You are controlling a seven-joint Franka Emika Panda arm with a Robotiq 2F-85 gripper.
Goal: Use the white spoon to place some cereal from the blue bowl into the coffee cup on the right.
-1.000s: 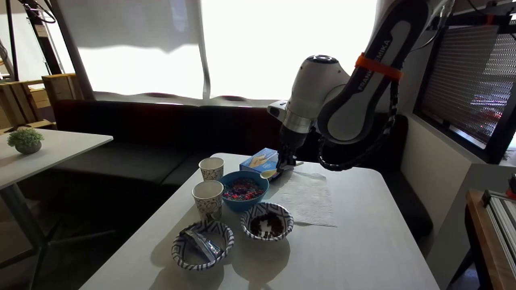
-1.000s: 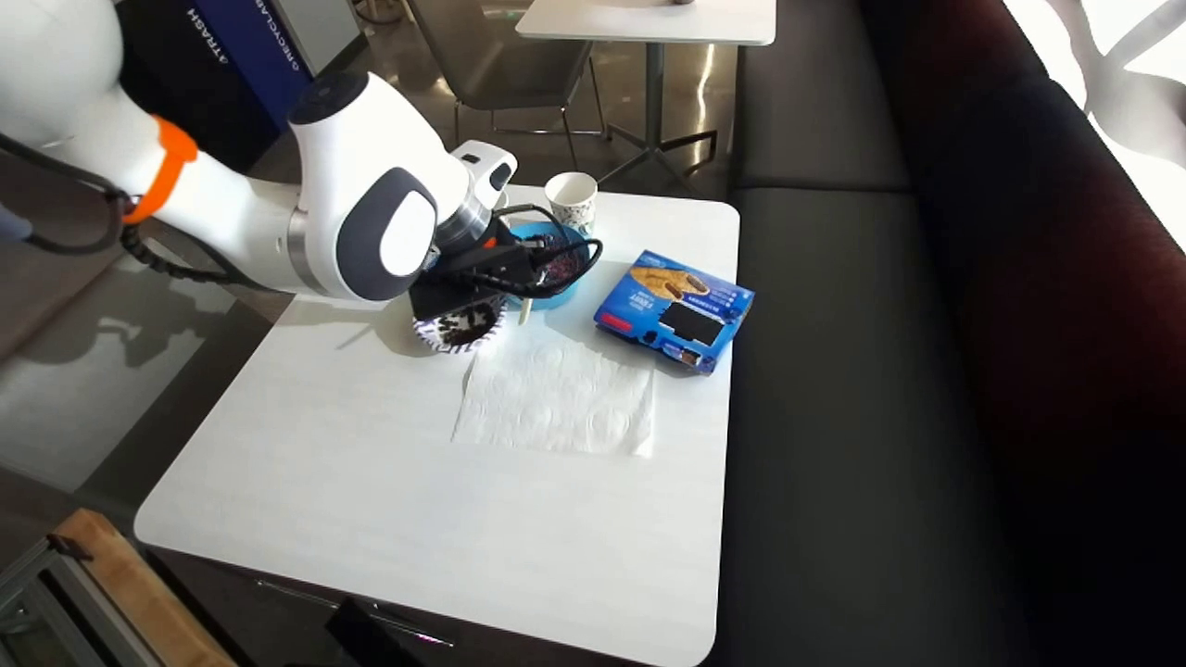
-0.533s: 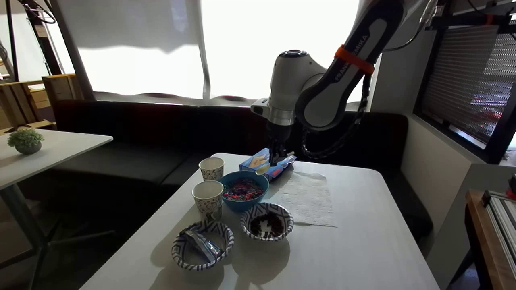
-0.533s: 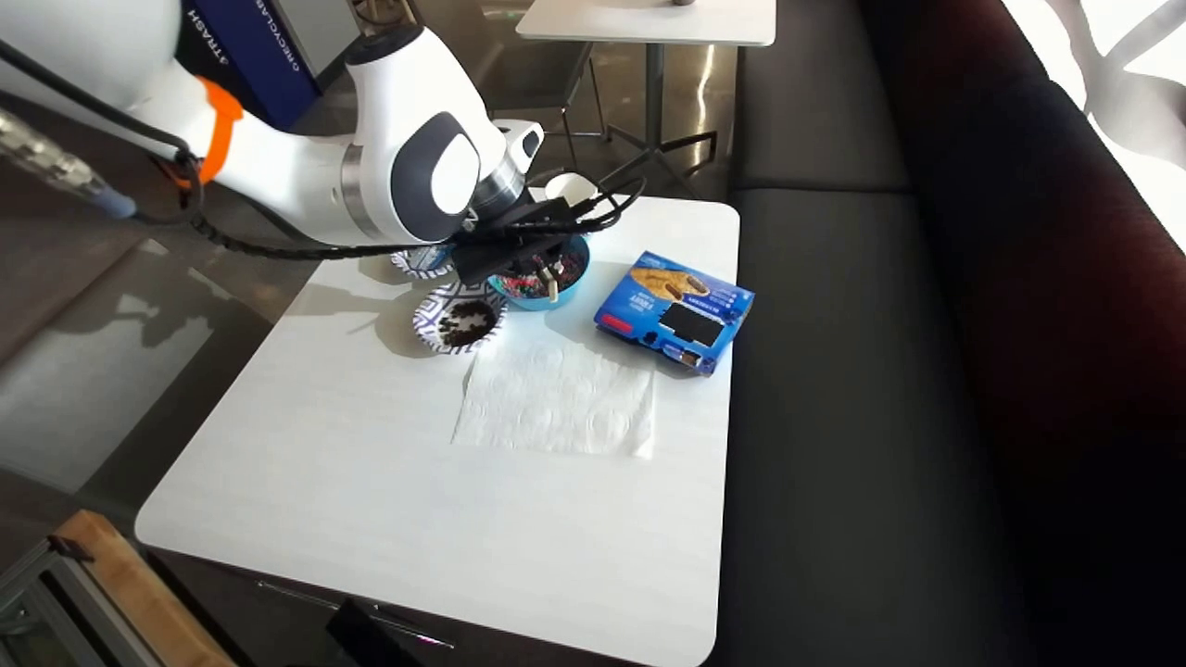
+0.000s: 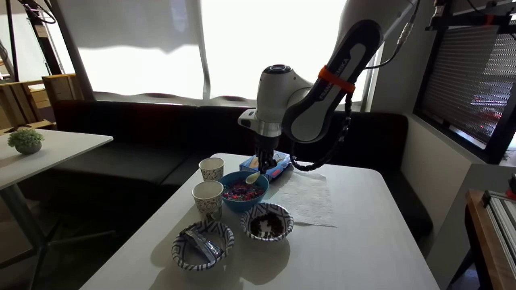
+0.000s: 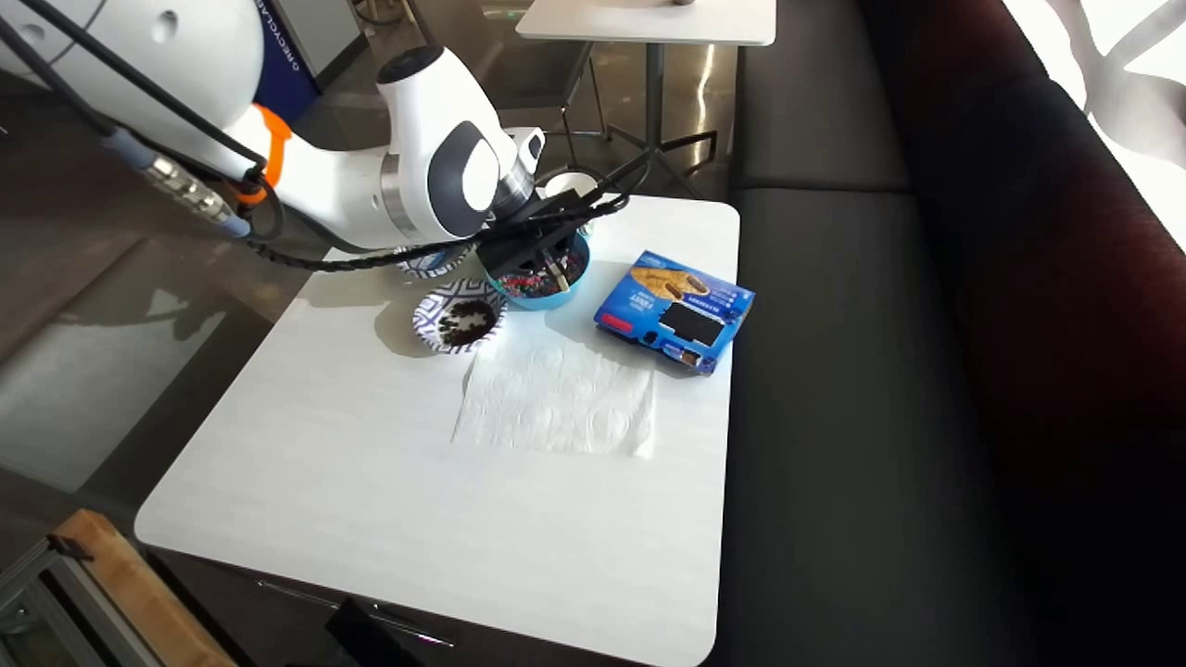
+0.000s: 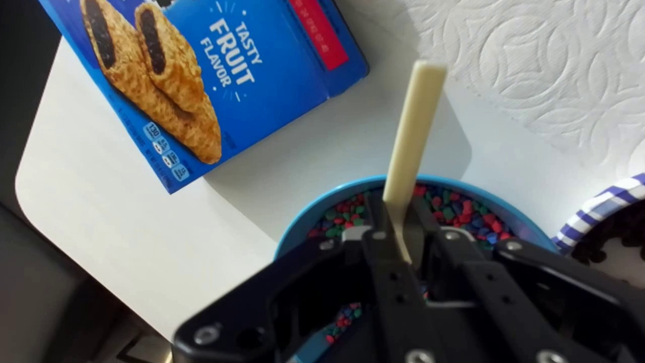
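Gripping spoon (image 7: 414, 133) — hand (image 7: 398, 212) above blue bowl (image 5: 242, 206).

From here I note window (image 5: 288, 48) blown out white above dark couch (image 5: 153, 125); side table (image 6: 602, 20) and chair (image 6: 533, 79) on glossy floor (image 6: 700, 102).

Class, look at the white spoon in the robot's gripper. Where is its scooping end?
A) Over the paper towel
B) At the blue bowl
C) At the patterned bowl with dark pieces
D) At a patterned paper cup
B: in an exterior view the head of the white spoon shows against the inside of the blue bowl, and the wrist view shows the gripper shut on its handle with that bowl beneath.
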